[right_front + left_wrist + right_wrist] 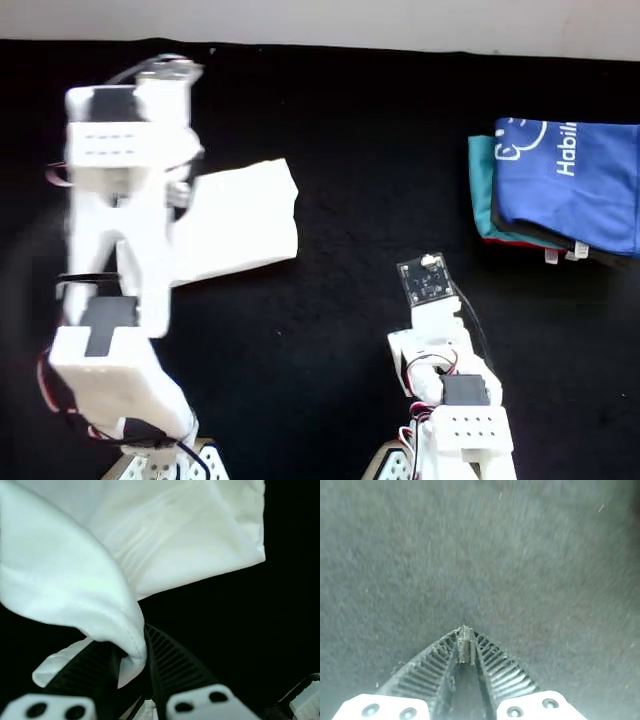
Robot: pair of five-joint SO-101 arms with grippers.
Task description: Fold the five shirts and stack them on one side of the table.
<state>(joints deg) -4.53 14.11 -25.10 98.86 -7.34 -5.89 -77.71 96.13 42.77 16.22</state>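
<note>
Black table (340,150); left tool (143,641) pinches white shirt (245,225); stack (560,190) right edge.

Robot lab, black-draped table (340,120).

Left arm (115,250) is all smeared in the high view and covers the left end of the white shirt (245,225). The stack (555,195) at the far right runs off the picture's edge, and under the blue shirt (590,175) only thin edges peek out, so no counting them.
</note>
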